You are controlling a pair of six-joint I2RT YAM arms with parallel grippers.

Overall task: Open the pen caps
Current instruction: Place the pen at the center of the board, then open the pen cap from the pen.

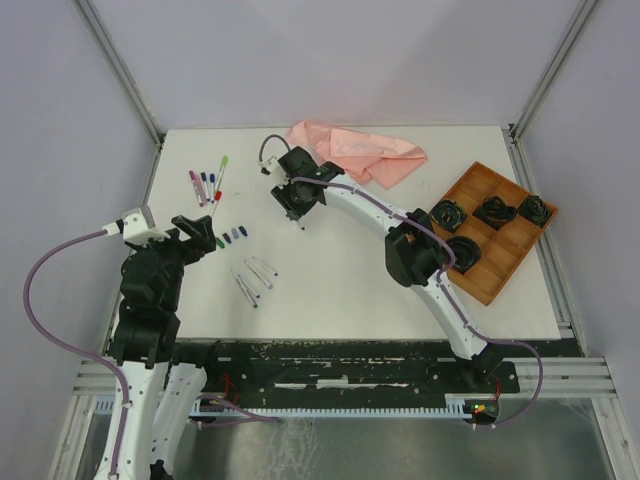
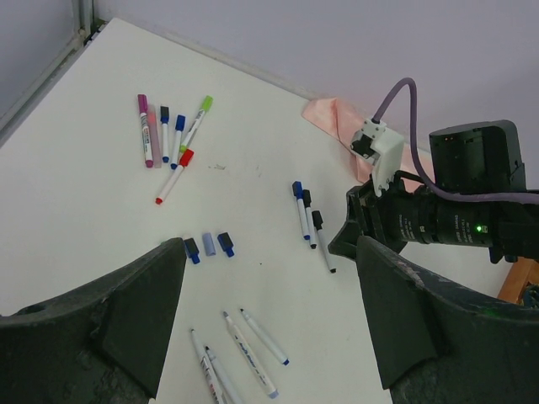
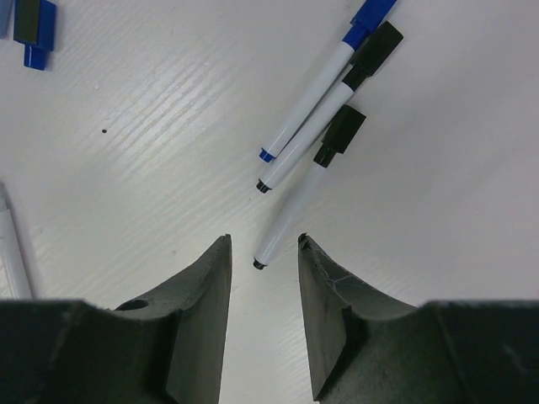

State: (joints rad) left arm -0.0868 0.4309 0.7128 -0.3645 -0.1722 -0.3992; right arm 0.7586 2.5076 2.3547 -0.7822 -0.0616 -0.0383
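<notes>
My right gripper point(image 3: 264, 244) is open, low over the table, its fingertips on either side of the tail end of a white pen with a black cap point(image 3: 340, 130). Beside it lie a second black-capped pen point(image 3: 375, 46) and a blue-capped pen point(image 3: 370, 12). My left gripper point(image 2: 271, 252) is open and empty above the table. Four loose caps point(image 2: 209, 246), green, navy, grey and blue, lie in a row near its left finger point(image 2: 126, 320). Several uncapped white barrels point(image 2: 248, 345) lie below them. Several capped pens point(image 2: 168, 135) in magenta, navy, blue, lime and red lie at the far left point(image 1: 207, 184).
A pink cloth point(image 1: 360, 152) lies at the back of the table. A wooden tray point(image 1: 478, 283) with black rolls in its compartments stands at the right. The right arm point(image 1: 400, 235) stretches across the middle of the table.
</notes>
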